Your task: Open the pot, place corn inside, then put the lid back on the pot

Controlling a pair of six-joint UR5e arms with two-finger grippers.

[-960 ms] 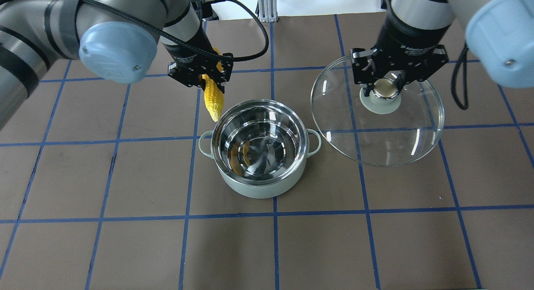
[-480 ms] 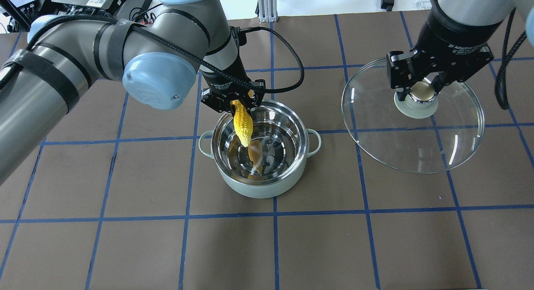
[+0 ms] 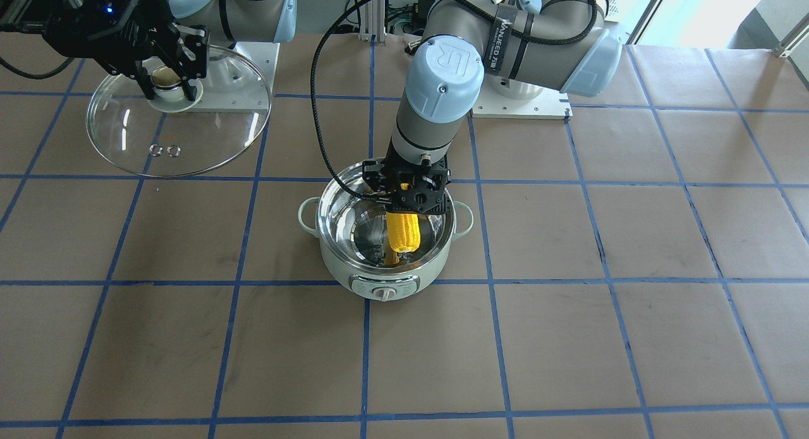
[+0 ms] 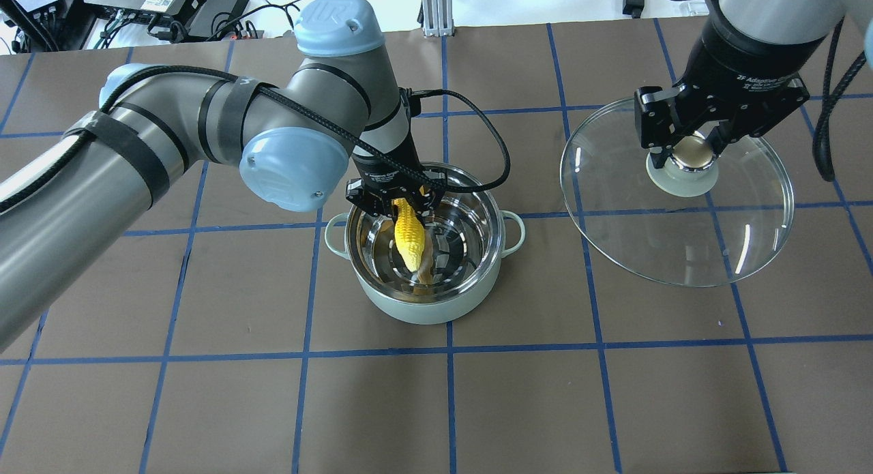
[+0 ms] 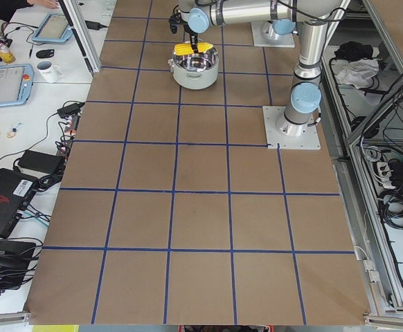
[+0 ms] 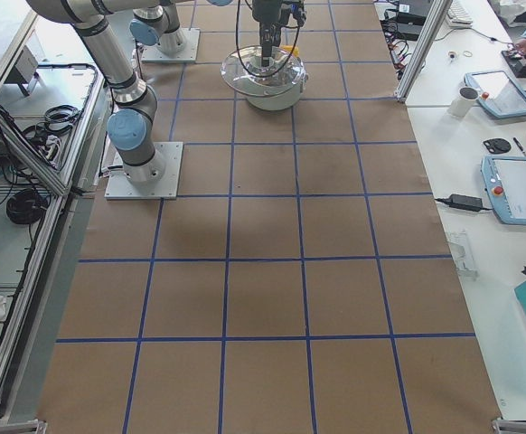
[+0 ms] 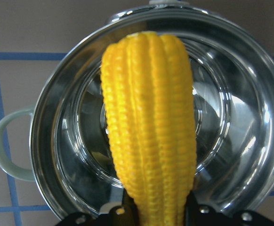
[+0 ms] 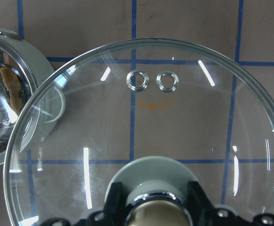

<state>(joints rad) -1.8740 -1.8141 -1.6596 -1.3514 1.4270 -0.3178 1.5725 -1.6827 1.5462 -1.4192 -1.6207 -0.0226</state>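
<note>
The mint-green pot [image 4: 382, 300] stands open mid-table, its steel inside bare; it also shows in the front view [image 3: 344, 265] and the left wrist view [image 7: 240, 117]. My left gripper [image 4: 397, 202] is shut on the thin end of the yellow corn [image 4: 411, 245], which hangs thick end down inside the pot's mouth [image 3: 403, 232] [image 7: 149, 122]. My right gripper [image 4: 685, 153] is shut on the knob of the glass lid [image 4: 723, 242] [image 3: 215, 142], holding it in the air to the right of the pot [image 8: 141, 127].
Brown table with a blue tape grid [image 4: 450, 351]. The left arm's black cable [image 4: 477, 129] loops over the pot's back edge. Desks with tablets and a mug stand beyond the table's far side [image 6: 498, 90].
My left gripper has carried the corn from behind the pot's left rim to over the pot and lowered it into the mouth. The right gripper moved the lid further right, then held still.
</note>
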